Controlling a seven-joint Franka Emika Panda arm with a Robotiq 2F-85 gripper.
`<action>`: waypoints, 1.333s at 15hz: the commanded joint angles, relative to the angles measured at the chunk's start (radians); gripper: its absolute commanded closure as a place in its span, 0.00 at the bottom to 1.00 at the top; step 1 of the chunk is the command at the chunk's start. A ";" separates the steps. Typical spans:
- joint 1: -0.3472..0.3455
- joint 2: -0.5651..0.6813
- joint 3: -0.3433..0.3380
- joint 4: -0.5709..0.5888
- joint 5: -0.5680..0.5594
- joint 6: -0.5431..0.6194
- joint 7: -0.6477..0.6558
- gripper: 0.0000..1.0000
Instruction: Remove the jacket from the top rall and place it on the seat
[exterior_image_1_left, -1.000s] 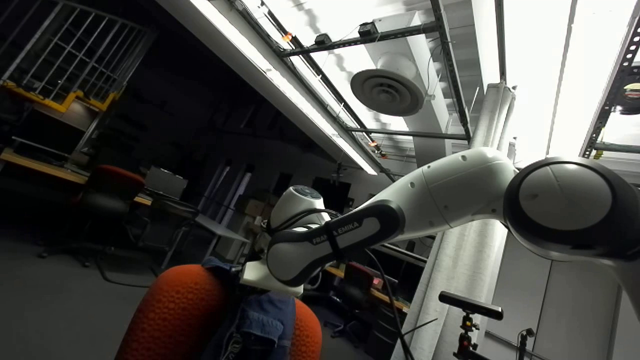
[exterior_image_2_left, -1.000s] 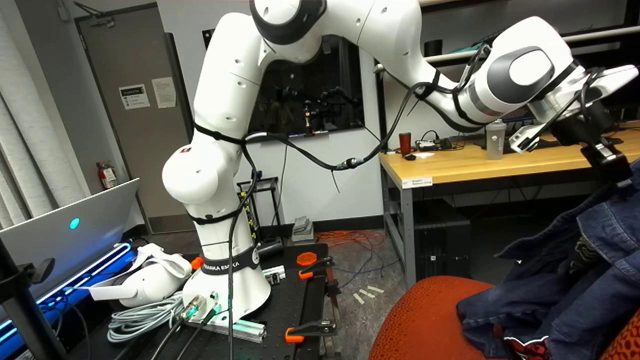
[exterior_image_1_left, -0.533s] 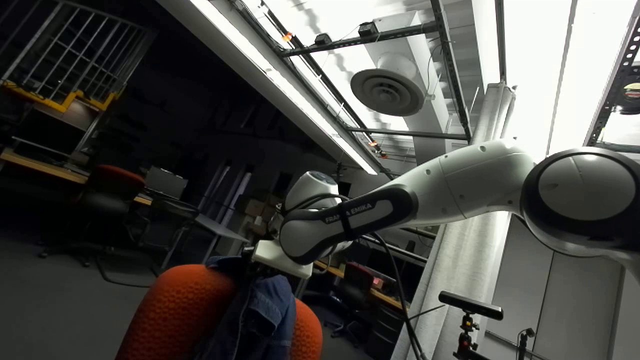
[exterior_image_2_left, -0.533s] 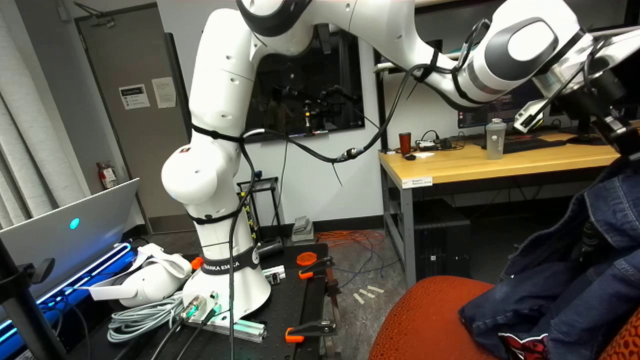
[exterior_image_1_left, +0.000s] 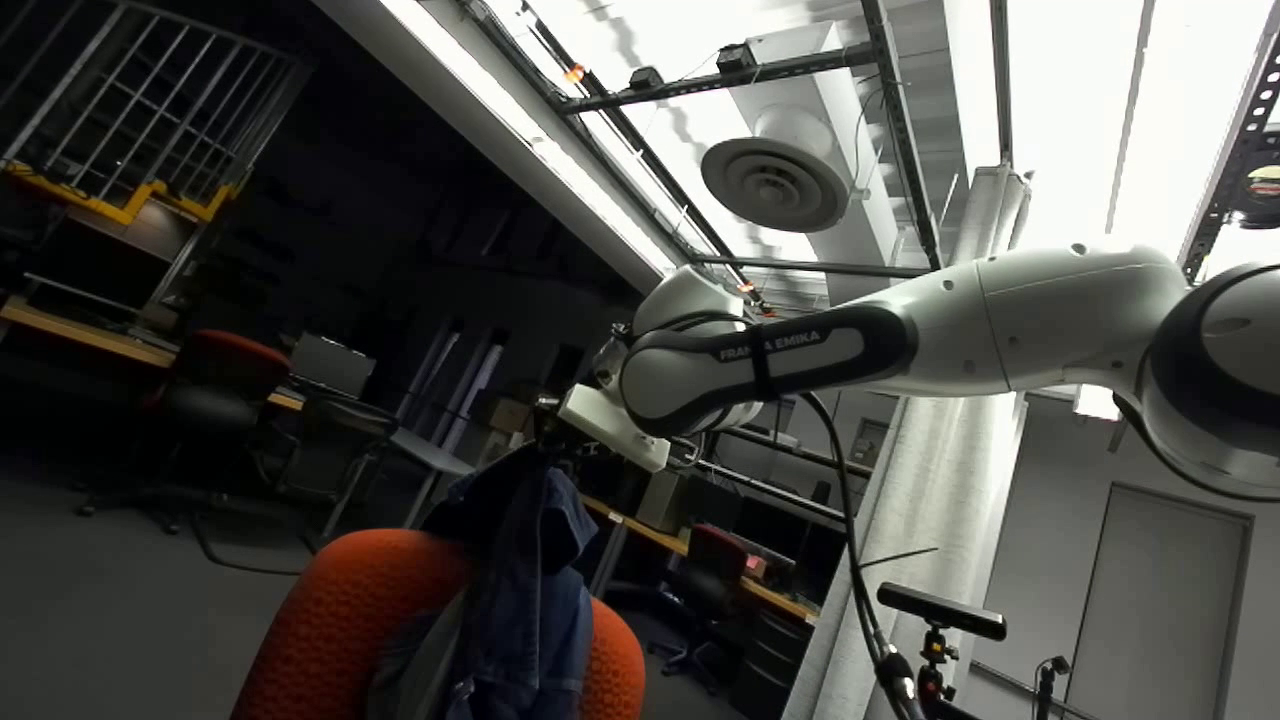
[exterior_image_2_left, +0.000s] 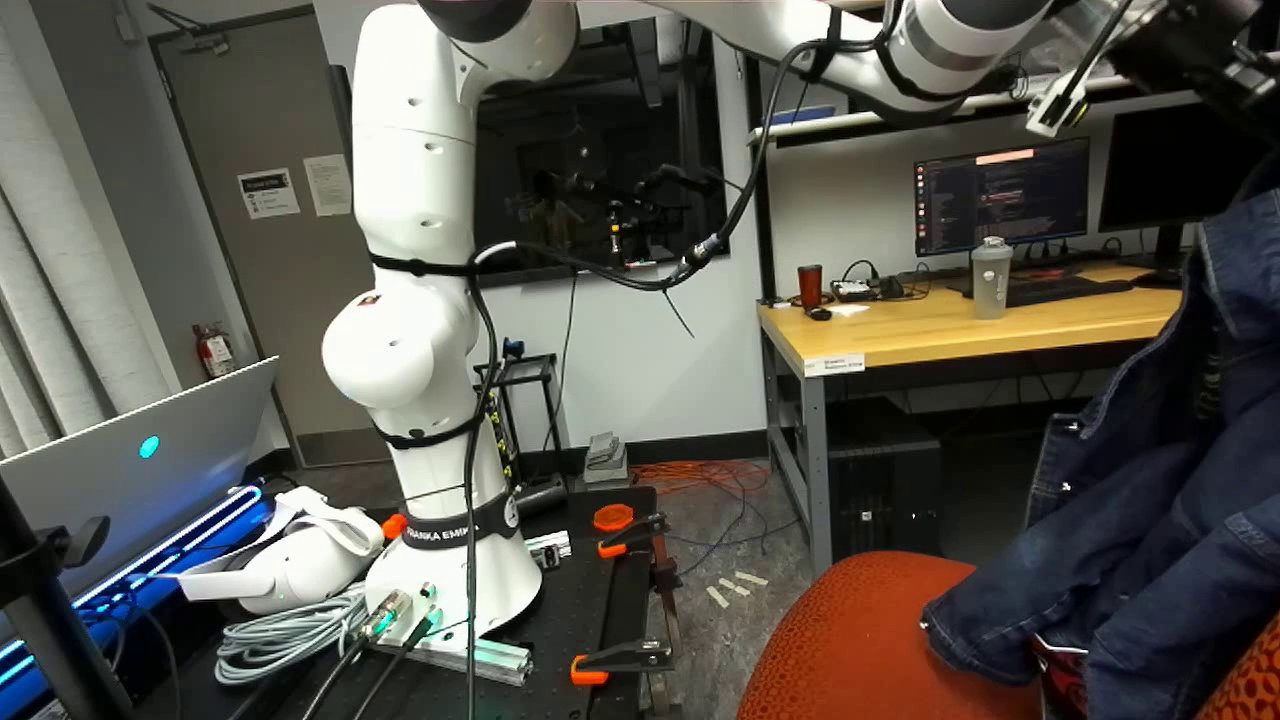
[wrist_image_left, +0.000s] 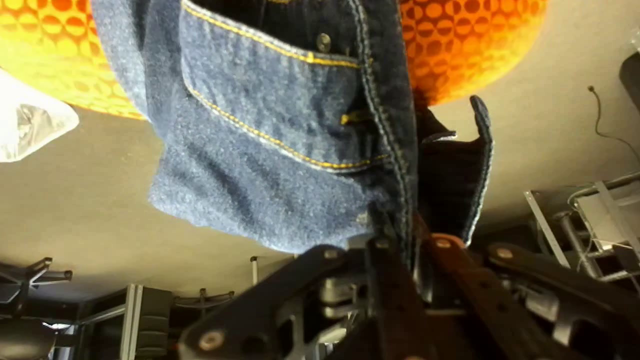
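Note:
My gripper (wrist_image_left: 400, 240) is shut on the upper edge of the blue denim jacket (wrist_image_left: 270, 125) in the wrist view. In an exterior view, the gripper (exterior_image_1_left: 550, 430) is above the top rail (exterior_image_1_left: 385, 540), the rounded upper edge of the orange backrest. The jacket (exterior_image_1_left: 535, 600) hangs from it, peaked above the rail and draped across the backrest. In an exterior view, the jacket (exterior_image_2_left: 1130, 540) hangs down with its lower end on or just over the orange seat (exterior_image_2_left: 850, 640); the gripper body (exterior_image_2_left: 1190, 50) shows at the top right, its fingertips cut off or hidden.
A wooden desk (exterior_image_2_left: 960, 335) with a grey bottle (exterior_image_2_left: 990, 280) and monitors (exterior_image_2_left: 1000, 200) stands behind the chair. The robot base stands on a black table (exterior_image_2_left: 610, 590) with orange clamps (exterior_image_2_left: 590, 670). A camera on a stand (exterior_image_1_left: 940, 612) is in an exterior view.
My gripper has risen well above the rail, drifting rightwards in an exterior view, and has pulled the jacket's upper part up with it. The jacket's lower part hangs straighter over the seat.

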 joint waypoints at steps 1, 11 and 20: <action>-0.010 -0.090 0.038 0.036 -0.043 -0.027 0.013 0.98; -0.030 -0.332 0.235 -0.114 0.156 -0.146 -0.168 0.98; -0.054 -0.585 0.260 -0.295 0.424 -0.303 -0.482 0.98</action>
